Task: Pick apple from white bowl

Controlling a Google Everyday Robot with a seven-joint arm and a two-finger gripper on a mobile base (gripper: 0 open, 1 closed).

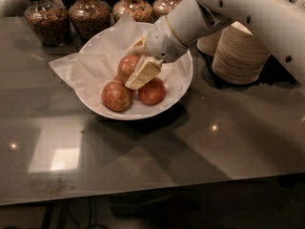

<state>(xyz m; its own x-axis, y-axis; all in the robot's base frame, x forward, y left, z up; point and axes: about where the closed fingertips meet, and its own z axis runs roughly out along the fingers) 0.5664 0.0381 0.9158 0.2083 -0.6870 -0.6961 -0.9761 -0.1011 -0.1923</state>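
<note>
Dark, glossy tabletop [190,151] carries everything, and low over it the gripper [132,64] sits inside the white bowl [183,80]. It is closed, one cream finger [144,72] across the near side of the apple [125,67] and the other behind it, seemingly now clamped. Closing is done; now the fruit must not be squeezed against the two smaller apples [116,97] just in front, nor the crumpled paper [76,70] caught. The lift should go straight up, clear of the stacked paper bowls [240,54].
</note>
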